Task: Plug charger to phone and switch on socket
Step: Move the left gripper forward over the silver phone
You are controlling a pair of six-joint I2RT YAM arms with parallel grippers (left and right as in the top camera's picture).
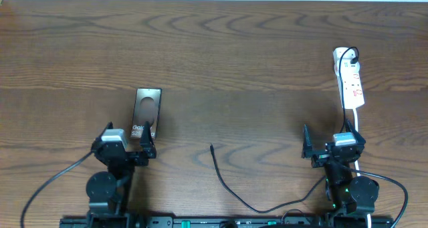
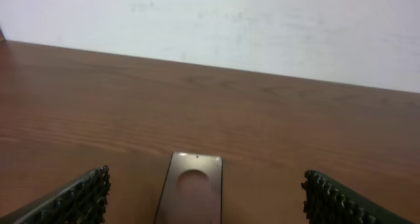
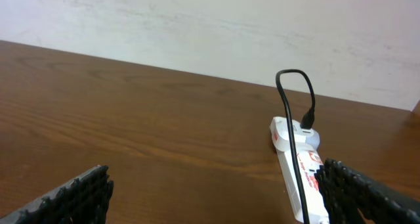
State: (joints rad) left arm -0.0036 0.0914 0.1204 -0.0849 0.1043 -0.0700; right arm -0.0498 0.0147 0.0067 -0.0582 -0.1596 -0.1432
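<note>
The phone (image 1: 146, 111) lies flat on the table left of centre, its lettered end nearest my left gripper (image 1: 127, 142), which is open and empty just in front of it. In the left wrist view the phone (image 2: 191, 191) lies between the open fingers (image 2: 205, 207). The charger cable (image 1: 231, 188) lies loose on the table, its connector tip (image 1: 212, 146) pointing away from me at centre. The socket (image 1: 350, 81) lies at the far right with the cable plugged in at its far end. My right gripper (image 1: 332, 146) is open and empty, in front of the socket (image 3: 298, 171).
The socket's white cord (image 1: 356, 131) runs back toward my right arm. A pale wall (image 3: 210, 27) stands behind the table's far edge. The wooden table (image 1: 241, 61) stretches between phone and socket.
</note>
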